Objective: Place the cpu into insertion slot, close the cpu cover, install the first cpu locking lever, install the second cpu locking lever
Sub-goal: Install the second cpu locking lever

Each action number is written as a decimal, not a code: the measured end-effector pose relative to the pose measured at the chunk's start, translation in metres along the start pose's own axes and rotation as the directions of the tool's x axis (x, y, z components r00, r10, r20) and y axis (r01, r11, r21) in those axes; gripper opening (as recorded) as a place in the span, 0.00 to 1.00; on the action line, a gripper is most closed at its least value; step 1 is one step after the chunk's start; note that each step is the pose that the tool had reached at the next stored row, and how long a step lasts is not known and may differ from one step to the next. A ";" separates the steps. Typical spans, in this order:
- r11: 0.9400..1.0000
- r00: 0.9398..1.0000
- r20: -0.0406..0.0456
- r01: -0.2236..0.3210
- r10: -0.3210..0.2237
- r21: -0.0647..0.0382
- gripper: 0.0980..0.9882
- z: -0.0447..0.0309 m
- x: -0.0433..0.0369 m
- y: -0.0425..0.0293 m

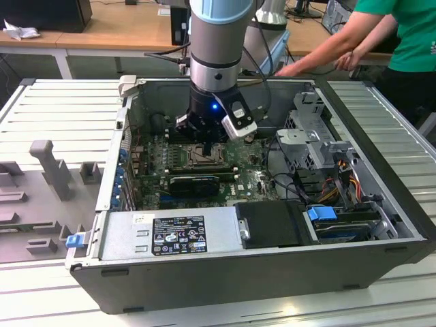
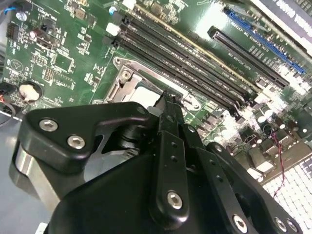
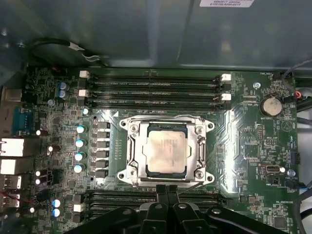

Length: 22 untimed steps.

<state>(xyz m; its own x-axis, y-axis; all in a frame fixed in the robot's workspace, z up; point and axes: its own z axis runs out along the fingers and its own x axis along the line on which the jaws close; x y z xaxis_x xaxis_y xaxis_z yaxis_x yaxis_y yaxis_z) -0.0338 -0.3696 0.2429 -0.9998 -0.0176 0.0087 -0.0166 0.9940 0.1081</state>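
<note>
The cpu (image 3: 166,152), a silver-grey square chip, lies flat in the insertion slot (image 3: 145,130) on the green motherboard. The cpu cover (image 3: 132,146), a metal frame plate with a square window, lies down over the chip's edges. My gripper (image 3: 167,191) is shut, its two black fingers pressed together with nothing seen between them. The tips sit at the socket's edge, beside a thin wire lever (image 3: 191,185). In the second wrist view the gripper (image 2: 168,100) hides part of the cpu (image 2: 143,94). In the exterior view the gripper (image 1: 206,143) hangs low over the socket (image 1: 204,155) inside the open computer case.
Long black memory slots (image 3: 153,90) run on both sides of the socket. A black expansion card (image 1: 194,182), the power supply (image 1: 170,235), a drive cage (image 1: 310,129) and loose cables (image 1: 340,177) crowd the case. A person's arm (image 1: 327,51) reaches in at the back right.
</note>
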 end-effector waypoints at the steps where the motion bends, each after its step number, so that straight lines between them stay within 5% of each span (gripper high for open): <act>1: 1.000 1.000 0.000 0.000 0.000 -0.009 0.01 0.0001 0.0004 -0.0043; 7: 1.000 1.000 0.000 0.003 -0.003 -0.013 0.01 0.0011 0.0122 -0.0105; 13: 1.000 1.000 0.000 0.009 -0.009 -0.014 0.01 0.0181 0.0161 -0.0124; 16: 0.999 1.000 0.000 0.013 -0.013 -0.041 0.01 0.0210 0.0289 -0.0139; 22: 0.996 0.999 -0.001 0.039 -0.039 -0.079 0.01 0.0258 0.0332 -0.0227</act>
<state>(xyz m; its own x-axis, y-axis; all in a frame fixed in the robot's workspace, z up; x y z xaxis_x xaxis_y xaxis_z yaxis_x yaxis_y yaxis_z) -0.0669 -0.3899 0.2151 -0.9984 -0.0564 0.0056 -0.0544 0.9809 0.1868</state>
